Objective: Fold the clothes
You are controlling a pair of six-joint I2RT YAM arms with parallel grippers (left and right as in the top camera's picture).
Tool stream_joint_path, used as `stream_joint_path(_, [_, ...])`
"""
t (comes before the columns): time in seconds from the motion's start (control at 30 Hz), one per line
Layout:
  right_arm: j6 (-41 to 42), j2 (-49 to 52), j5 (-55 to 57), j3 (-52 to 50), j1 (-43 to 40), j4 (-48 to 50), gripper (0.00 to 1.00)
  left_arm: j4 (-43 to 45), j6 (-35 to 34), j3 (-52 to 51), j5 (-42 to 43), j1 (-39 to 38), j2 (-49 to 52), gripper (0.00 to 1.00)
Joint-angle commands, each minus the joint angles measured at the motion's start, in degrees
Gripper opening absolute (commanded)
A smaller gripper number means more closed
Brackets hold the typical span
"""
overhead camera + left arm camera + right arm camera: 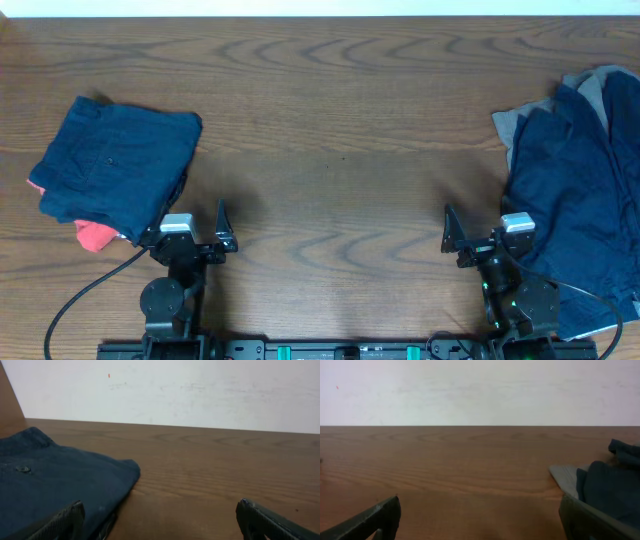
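Wooden table [330, 120], brown with wavy grain, extends ahead of and between the left pincer [160, 506] and the right pincer [480, 502]. Well ahead of both, past the far edge, stands a plain white wall [210, 390] with faint scuffs and a small red mark [109, 375]. Light is even.

We see soft, even light falling from above on the tabletop [330, 120], with faint shadows close against the dark shorts [120, 160]. In both wrist views the pale wall [480, 390] looks washed out, and the nearest bottom corners blur.
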Motion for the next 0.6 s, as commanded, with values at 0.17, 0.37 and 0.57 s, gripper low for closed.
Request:
stream_joint_path(0.17, [-1.0,-0.1,0.0,-0.1,-0.7,-0.2,0.99,-2.6,0.3,-0.5,-0.5,-0.3,-0.3,0.98])
stream_joint_path(0.37, [-1.0,-0.1,0.0,-0.1,-0.7,-0.2,0.99,-2.6,0.3,-0.5,-0.5,-0.3,-0.3,0.98])
stream_joint_path(0.57, [-1.0,-0.1,0.0,-0.1,-0.7,-0.2,1.0,-2.6,0.3,-0.5,-0.5,-0.3,-0.3,0.98])
